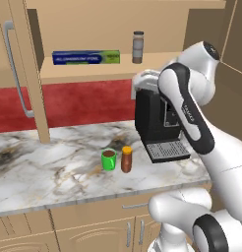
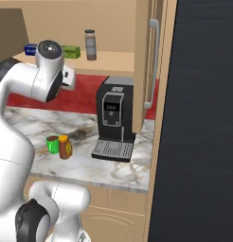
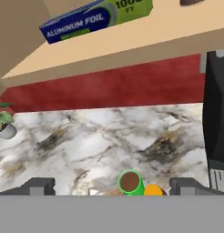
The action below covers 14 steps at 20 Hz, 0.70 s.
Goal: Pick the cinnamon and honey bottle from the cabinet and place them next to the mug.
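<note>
Two dark end effector (image 3: 112,185) tips sit wide apart in the hand view, holding nothing, above the small shiny green mug (image 3: 130,183). On the white-grey marble bench (image 1: 49,172), the round amber honey bottle (image 1: 126,159) with an orange cap stands just beside the mug. The slim grey cinnamon jar (image 1: 137,47) stands upright on the tan wooden cabinet shelf (image 1: 88,71), near a blue-green foil box (image 1: 86,57). The hand view shows a small potted plant (image 3: 4,123).

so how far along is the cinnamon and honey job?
Half done. The honey bottle stands on the counter right beside the mug. The gripper, open and empty, hangs above those two. The cinnamon is still on the cabinet shelf; it has yet to be fetched and set down.
</note>
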Tool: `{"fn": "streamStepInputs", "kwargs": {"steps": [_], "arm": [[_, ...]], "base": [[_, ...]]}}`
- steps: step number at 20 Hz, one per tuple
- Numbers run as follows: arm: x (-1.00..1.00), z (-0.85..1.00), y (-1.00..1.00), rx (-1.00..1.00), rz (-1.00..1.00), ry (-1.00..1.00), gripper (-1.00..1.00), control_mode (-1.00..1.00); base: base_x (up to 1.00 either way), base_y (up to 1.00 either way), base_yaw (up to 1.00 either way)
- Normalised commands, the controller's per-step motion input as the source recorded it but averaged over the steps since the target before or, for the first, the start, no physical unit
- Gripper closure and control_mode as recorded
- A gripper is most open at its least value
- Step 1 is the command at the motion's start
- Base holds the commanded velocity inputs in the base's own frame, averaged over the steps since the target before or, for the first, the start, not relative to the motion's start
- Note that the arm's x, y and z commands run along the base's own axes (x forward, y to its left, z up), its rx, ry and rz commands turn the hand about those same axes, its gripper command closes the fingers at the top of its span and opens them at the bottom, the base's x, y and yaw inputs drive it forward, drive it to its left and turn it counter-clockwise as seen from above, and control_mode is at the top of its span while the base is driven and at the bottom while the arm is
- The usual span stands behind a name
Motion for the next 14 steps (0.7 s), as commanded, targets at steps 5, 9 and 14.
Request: {"fn": "streamStepInputs", "kwargs": {"steps": [5, 9, 14], "arm": [[0.15, 0.89, -0.46, -0.04, -0.16, -0.09, -1.0, -1.0], [0.31, 0.25, -0.44, -0.07, -0.16, -0.1, -1.0, -1.0], [0.22, -0.17, -0.29, -0.05, -0.18, -0.16, -1.0, -1.0]], "base": [[0.0, 0.0, 0.0], [0.0, 0.0, 0.0], [0.0, 0.0, 0.0]]}}
